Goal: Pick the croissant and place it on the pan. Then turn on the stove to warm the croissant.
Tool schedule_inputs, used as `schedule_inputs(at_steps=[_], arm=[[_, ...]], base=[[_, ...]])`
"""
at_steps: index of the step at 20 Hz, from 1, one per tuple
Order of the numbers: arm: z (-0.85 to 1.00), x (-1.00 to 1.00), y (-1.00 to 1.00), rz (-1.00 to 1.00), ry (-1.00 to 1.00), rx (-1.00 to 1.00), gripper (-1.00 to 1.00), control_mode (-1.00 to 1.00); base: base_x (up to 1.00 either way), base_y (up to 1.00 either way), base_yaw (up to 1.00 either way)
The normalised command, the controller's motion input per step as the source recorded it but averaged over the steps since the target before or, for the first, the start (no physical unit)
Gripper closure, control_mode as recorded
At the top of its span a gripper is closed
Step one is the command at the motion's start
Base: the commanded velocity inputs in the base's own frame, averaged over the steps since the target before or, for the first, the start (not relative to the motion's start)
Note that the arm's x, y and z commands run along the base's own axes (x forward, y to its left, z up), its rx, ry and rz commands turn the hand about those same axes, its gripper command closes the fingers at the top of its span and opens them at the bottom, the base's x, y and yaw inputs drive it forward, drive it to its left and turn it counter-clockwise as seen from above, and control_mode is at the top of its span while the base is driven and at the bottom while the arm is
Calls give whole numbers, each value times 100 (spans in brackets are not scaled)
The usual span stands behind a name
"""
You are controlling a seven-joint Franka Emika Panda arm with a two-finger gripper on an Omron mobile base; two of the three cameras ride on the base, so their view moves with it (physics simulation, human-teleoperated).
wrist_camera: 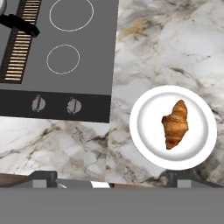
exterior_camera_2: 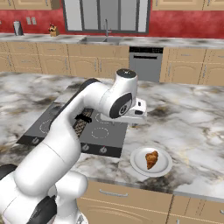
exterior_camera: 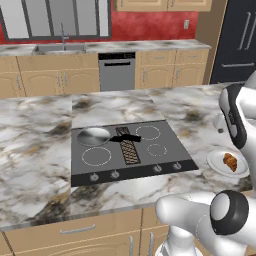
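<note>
Hand (wrist_camera: 112, 181) hovering wide, holding nothing, above surface (wrist_camera: 166, 39). Croissant (wrist_camera: 176, 124) sitting on white plate (wrist_camera: 144, 131), below hand and off to one side. You're starting pick step: shift over croissant, descend, close. Pan (exterior_camera: 93, 136) waiting on stove (exterior_camera: 165, 137), well apart.

- My white arm covers the far side of the flat dark grey stove (exterior_camera_2: 105, 136) in the right base view.
- The round silver-grey pan (wrist_camera: 2, 5) is cut off at the hand view's top-left corner.

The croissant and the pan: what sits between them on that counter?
In the left base view, between the croissant on its white plate and the pan lie bare marble counter, then the stove's right burner rings and central grille strip.
</note>
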Motion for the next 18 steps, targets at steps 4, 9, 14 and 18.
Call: schedule_inputs(at_steps=[4, 9, 14, 18], arm=[[-30, 0, -32, 0, 0, 0, -100, -100], [-31, 0, -21, 0, 0, 0, -100, -100], [-26, 0, -22, 0, 0, 0, -100, -100], [-24, 0, -23, 0, 0, 0, -100, -100]], base=[[0, 0, 0], [0, 0, 0], [0, 0, 0], [0, 0, 0]])
